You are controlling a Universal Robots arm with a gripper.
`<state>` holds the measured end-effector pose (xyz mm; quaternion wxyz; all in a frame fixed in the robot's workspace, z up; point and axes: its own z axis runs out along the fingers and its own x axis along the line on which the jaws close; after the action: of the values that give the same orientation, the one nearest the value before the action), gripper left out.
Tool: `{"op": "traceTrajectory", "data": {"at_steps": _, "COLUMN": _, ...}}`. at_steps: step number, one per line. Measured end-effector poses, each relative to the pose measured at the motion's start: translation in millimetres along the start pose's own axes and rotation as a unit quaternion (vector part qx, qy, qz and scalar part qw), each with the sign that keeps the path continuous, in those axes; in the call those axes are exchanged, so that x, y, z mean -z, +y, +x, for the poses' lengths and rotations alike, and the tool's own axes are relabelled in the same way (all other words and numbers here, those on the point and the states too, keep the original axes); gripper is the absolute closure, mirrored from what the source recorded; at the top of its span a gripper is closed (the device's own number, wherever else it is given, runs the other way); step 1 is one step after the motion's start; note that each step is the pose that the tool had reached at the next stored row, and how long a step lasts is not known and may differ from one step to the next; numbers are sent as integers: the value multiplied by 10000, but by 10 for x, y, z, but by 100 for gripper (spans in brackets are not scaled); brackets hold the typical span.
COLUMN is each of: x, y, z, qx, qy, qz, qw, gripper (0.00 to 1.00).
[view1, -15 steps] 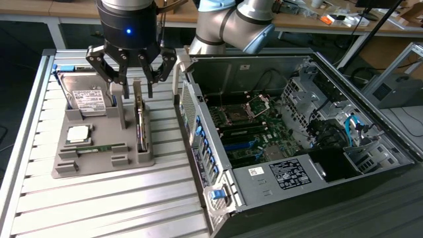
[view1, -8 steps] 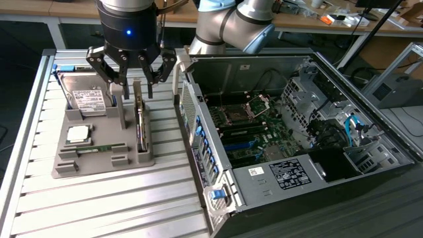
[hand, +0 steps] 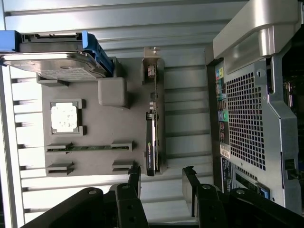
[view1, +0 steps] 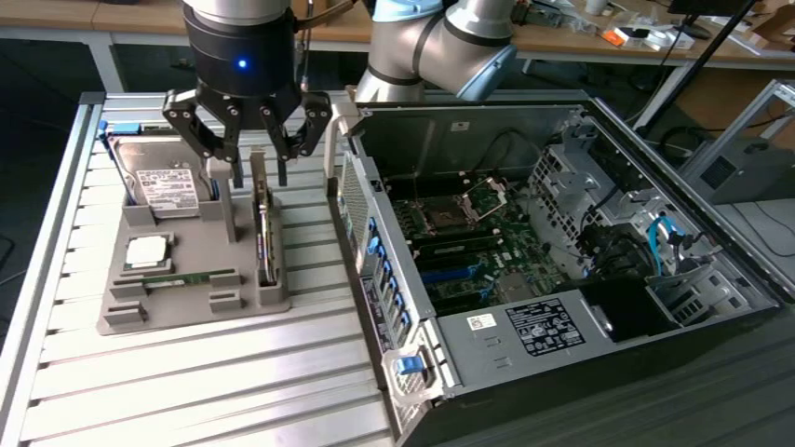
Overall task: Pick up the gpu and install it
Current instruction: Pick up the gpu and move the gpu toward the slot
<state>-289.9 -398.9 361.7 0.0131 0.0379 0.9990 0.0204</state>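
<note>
1. Gripper (view1: 259, 173) (hand: 161, 174): fingers spread wide, holding nothing. It hangs above the tray, over the gpu's line, and the wrist view shows the card lying clear below the fingertips.
2. Gpu (view1: 263, 233) (hand: 152, 128): thin card, standing on edge in a slot along the side of the tray nearest the case. Its metal bracket end points toward the hard drive end.
3. Tray (view1: 186, 312) (hand: 104, 135): grey moulded holder lying on the table, beside the case.
4. Hard drive (view1: 168, 182) (hand: 52, 64): silver, white label, propped at one end of the tray.
5. Processor (view1: 147, 250) (hand: 64, 117): square chip in a recess, mid-tray.
6. Memory stick (view1: 186, 277) (hand: 88, 147): narrow green strip, held between small brackets.
7. Case (view1: 559, 326) (hand: 247, 118): lies on its side, panel off, motherboard exposed.
8. Table (view1: 186, 391) (hand: 190, 28): slatted metal.
</note>
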Motion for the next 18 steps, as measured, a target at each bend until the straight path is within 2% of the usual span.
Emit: {"op": "traceTrajectory", "data": {"at_steps": 18, "x": -50, "y": -2, "z": 1, "qx": 0, "qy": 0, "qz": 0, "qw": 10000, "gripper": 52}}
